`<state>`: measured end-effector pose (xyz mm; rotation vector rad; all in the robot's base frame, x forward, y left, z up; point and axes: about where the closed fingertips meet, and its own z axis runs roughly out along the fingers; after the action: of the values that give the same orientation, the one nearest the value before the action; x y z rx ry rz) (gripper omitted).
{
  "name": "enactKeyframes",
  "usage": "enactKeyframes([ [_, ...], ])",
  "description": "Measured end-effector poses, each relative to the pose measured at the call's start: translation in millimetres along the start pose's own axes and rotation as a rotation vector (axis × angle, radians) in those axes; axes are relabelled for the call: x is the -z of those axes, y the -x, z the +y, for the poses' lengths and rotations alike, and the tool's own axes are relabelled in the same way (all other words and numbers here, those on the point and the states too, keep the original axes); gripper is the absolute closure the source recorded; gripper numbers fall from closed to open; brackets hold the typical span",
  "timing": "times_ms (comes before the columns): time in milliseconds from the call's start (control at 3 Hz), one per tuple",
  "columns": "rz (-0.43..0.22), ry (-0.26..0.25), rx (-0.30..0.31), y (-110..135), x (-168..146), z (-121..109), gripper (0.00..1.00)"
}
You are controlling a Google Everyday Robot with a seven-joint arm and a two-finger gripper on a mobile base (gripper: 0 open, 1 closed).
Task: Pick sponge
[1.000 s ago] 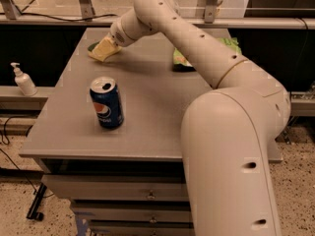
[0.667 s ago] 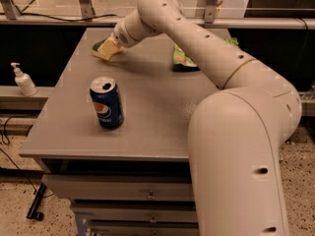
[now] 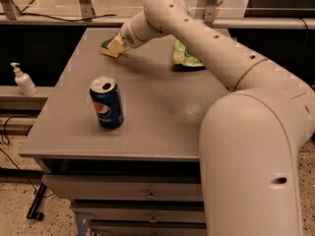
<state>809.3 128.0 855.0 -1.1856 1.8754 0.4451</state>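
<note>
The sponge [image 3: 110,47], dark green on top with pale yellow foam below, is at the far left of the grey table [image 3: 162,107]. It is tilted and sits at the tip of my gripper [image 3: 119,42]. The gripper reaches in from the right and is shut on the sponge, holding it just above the tabletop. The cream wrist hides most of the gripper.
A blue Pepsi can [image 3: 106,103] stands upright near the table's front left. A glossy green snack pouch [image 3: 185,56] lies at the back, partly behind my arm. A white pump bottle [image 3: 22,79] stands on a ledge to the left. Drawers sit under the table's front edge.
The gripper and the sponge have moved together a little to the right, while the can has stayed in place. My arm's elbow has swung right.
</note>
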Motion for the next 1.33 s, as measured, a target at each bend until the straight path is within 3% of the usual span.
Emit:
enactKeyframes([
  [333,-0.037,-0.015,0.024,17,16,1,1.0],
  [1333,-0.182,-0.034,0.168,90,79,34,1.0],
])
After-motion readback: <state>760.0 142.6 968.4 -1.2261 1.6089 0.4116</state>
